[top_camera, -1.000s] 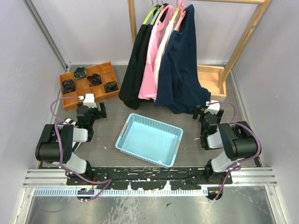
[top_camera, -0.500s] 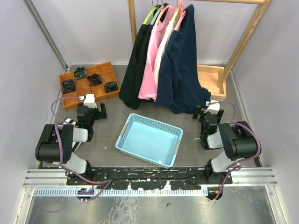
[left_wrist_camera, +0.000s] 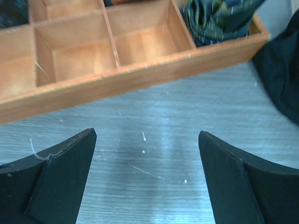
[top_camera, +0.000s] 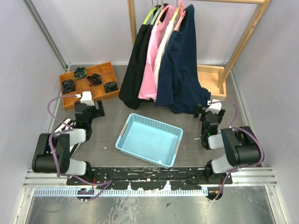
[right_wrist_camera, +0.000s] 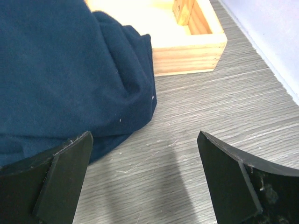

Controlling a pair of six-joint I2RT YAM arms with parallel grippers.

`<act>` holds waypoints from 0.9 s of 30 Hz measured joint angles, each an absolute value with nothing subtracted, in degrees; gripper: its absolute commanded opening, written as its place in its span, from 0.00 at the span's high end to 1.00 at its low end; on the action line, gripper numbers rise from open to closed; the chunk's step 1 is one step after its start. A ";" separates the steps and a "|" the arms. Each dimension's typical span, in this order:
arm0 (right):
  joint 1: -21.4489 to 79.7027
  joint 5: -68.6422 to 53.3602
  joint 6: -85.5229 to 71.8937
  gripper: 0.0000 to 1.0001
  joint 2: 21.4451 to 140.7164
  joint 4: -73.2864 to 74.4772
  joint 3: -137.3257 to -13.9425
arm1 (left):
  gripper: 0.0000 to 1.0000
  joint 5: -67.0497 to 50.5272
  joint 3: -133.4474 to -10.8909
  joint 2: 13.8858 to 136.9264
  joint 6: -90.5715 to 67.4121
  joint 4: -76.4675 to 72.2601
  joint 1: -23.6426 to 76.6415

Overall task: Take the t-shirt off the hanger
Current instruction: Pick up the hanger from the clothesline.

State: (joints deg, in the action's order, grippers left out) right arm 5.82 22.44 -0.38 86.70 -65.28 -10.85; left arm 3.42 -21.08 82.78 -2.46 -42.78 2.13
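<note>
Grey wood-grain table [top_camera: 107, 140] fills a walled cell, with a wooden rack [top_camera: 243, 42] at the back. Five garments hang from it side by side: two black [top_camera: 138, 60], one pink [top_camera: 152, 60], one white [top_camera: 164, 46], and the navy t-shirt [top_camera: 180, 70] on the right. The t-shirt hangs on its hanger [top_camera: 181, 8], and its hem is pooled on the table against the rack base [right_wrist_camera: 187, 46].

The right gripper [right_wrist_camera: 145, 168] sits low just short of that hem, jaws spread wide and holding nothing. The left gripper [left_wrist_camera: 147, 158] is also spread wide and empty, over the table near the front wall of an orange tray [left_wrist_camera: 140, 74]. Some of the tray's compartments hold dark rolled cloth [left_wrist_camera: 219, 18]. A blue basket [top_camera: 156, 122] lies on the table between the two arms.
</note>
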 measured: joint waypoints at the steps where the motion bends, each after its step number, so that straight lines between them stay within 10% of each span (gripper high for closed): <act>1: 5.82 22.79 -0.51 0.00 85.34 -64.01 -11.07 | 0.02 4.03 -21.96 80.75 -2.98 -40.49 2.13; 27: 5.82 14.61 -17.82 0.00 55.81 0.19 -52.25 | 0.02 -2.13 -43.62 49.08 -30.74 -5.48 2.02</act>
